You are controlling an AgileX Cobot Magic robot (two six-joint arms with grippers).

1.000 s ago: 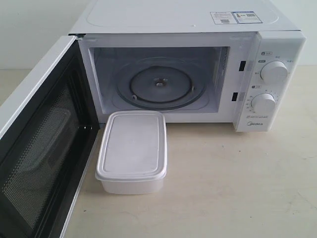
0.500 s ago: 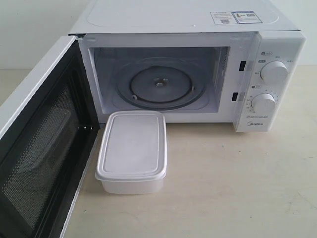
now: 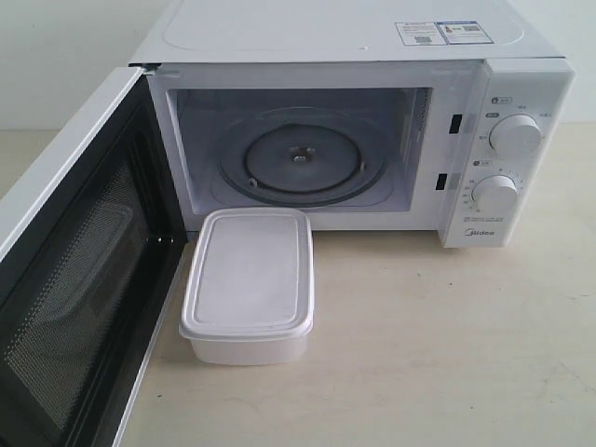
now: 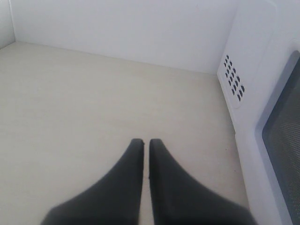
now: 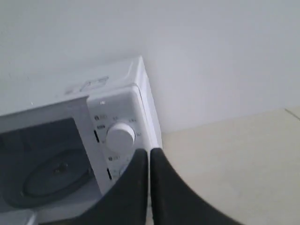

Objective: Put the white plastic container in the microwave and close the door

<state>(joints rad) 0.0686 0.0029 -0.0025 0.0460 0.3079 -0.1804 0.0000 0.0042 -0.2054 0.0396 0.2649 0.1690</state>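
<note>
Fingers of the left hand are lying all but together, only a thin slit between them and nothing in it. That hand is hovering over bare counter beside the microwave's vented side wall, facing the outer frame of the door. The right hand is likewise drawn shut and gripping nothing; it is pointing toward the microwave, with the upper knob just past its tips and the turntable showing in the open cavity.

In the exterior view the white plastic container is sitting lidded on the counter, directly in front of the microwave's open mouth and just beside the door's black inner face — outside the cavity, where the glass turntable is lying bare. The door is standing swung wide open. Neither wrist view is clearly catching the container and neither hand is touching it; the left hand is working on the door's opposite side from it.
</note>
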